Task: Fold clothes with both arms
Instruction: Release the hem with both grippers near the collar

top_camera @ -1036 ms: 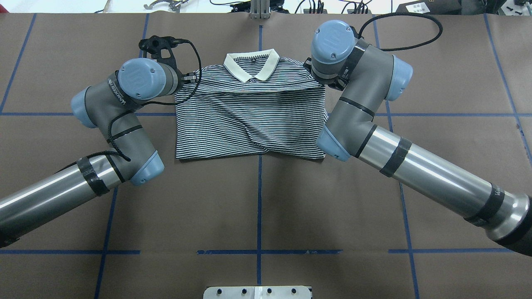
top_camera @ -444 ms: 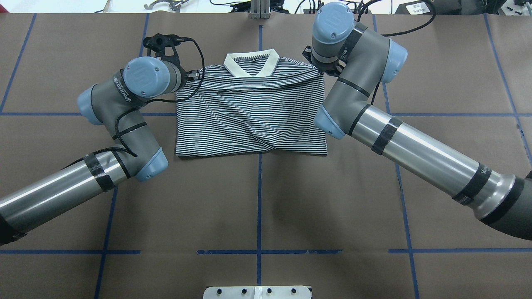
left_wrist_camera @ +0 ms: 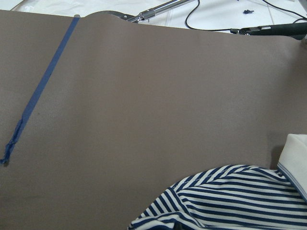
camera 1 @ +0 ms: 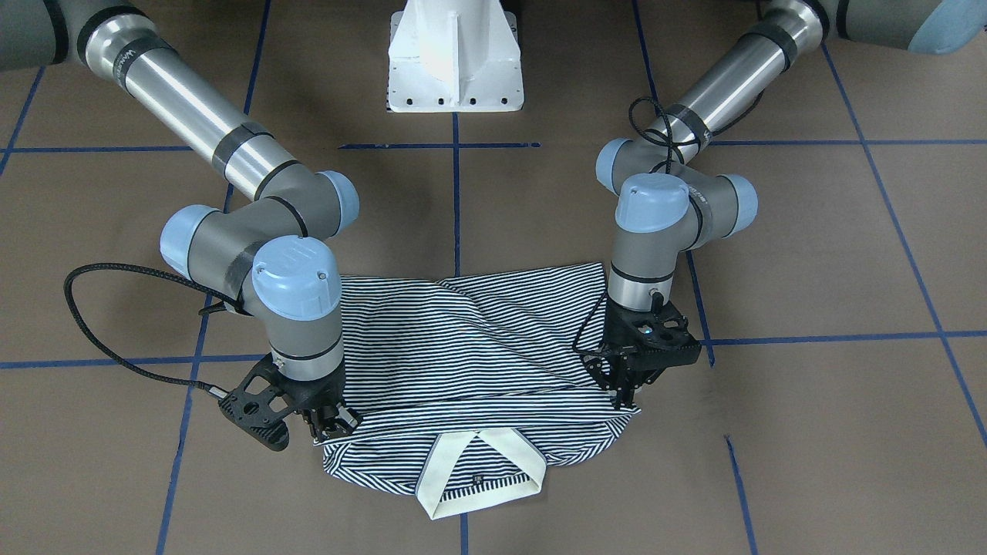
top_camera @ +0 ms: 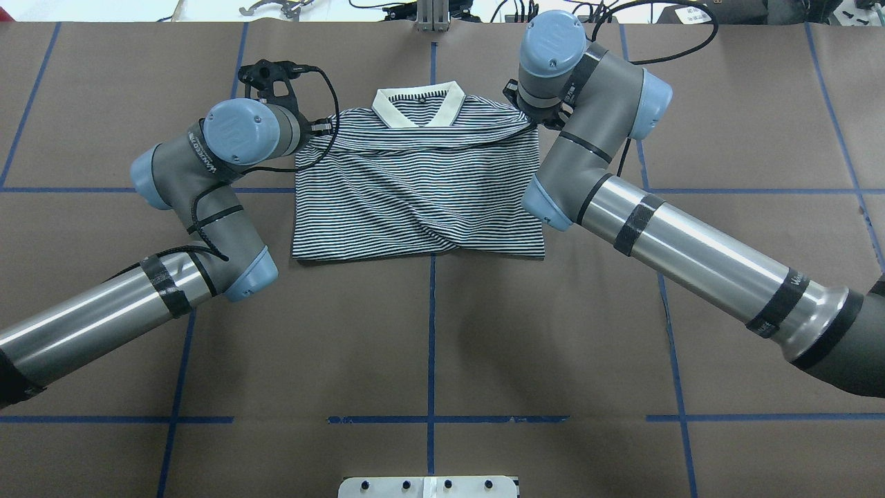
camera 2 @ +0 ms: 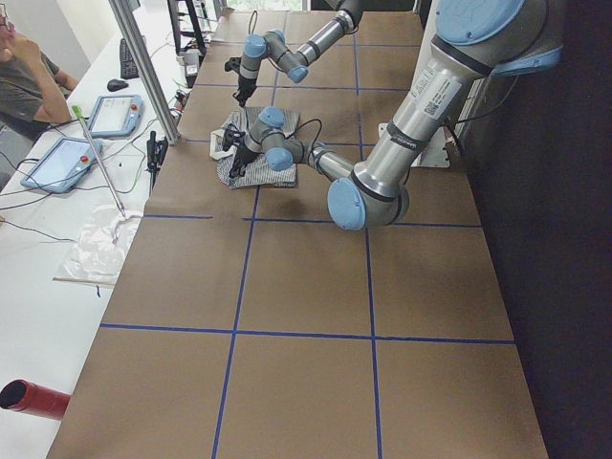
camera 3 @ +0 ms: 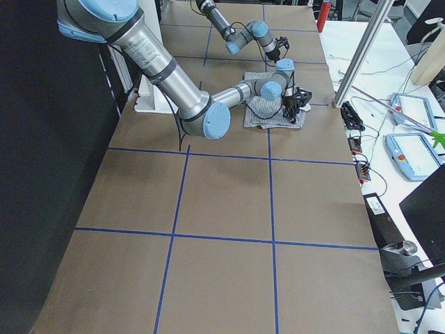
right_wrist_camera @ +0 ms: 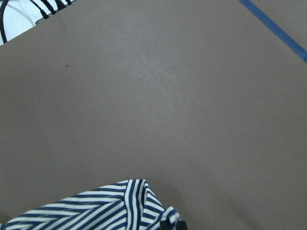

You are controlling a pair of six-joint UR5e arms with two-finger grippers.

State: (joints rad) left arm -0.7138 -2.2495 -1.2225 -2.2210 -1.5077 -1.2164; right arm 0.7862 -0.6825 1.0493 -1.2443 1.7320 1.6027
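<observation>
**Figure.** We are viewing the striped polo shirt [top_camera: 415, 200] lying at the far middle of the brown table [top_camera: 429, 332], its white collar [top_camera: 417, 105] pointing away from the robot and its lower half doubled up toward the collar. The left gripper [camera 1: 624, 395] and the right gripper [camera 1: 333, 422] are standing at the two ends of the turned-over edge, just short of the shoulders. In the front-facing view both pairs of fingers are drawn narrow and just opening to let go of the striped cloth, and the edge is lying flat on the shirt between them, so we are reading both as releasing the shirt. Each wrist camera is showing a striped corner at the bottom of its frame, the left one also part of the white collar. We are judging the knit to be light, soft and limp: it is wrinkling across the body and is likely to sag or slide wherever it is unsupported. We are therefore recommending a hold at the outer corners of the carried edge, with both sides kept level so that the fold is landing square. A hold on one layer alone is risking the under-layer slipping free.
</observation>
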